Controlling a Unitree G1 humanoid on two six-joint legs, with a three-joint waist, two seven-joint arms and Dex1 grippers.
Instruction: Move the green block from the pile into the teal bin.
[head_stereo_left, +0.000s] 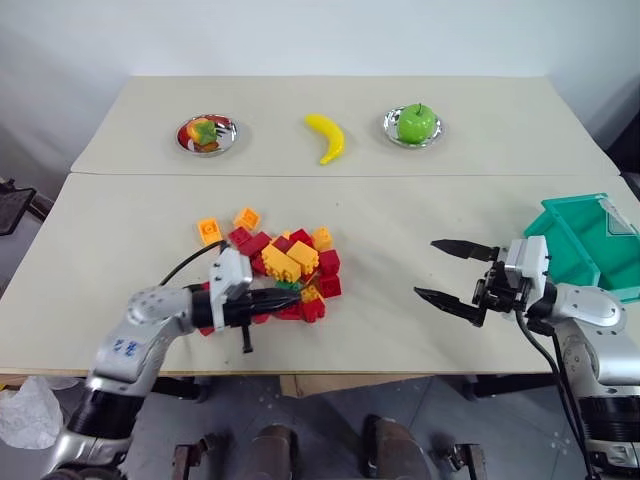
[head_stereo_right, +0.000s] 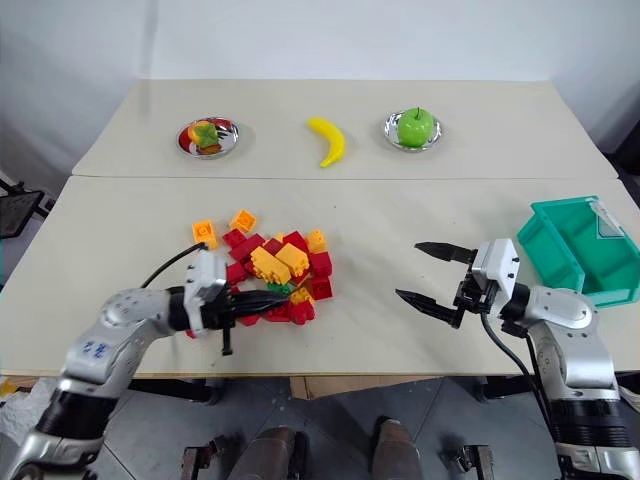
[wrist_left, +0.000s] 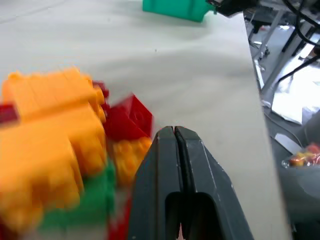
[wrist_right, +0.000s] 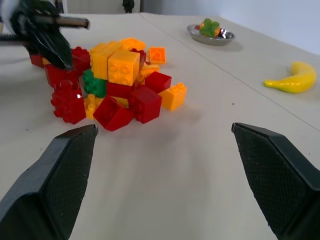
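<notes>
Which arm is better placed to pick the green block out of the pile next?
Left. The left gripper is shut at the pile beside the green block; the right gripper hangs open near the teal bin.

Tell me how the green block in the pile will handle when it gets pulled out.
The green block looks like rigid studded plastic, so it probably won't flex and is likely light. Its flat faces should keep it from rolling. It sits wedged under yellow and red bricks in the pile, so pulling it will likely shift or topple neighbours.
</notes>
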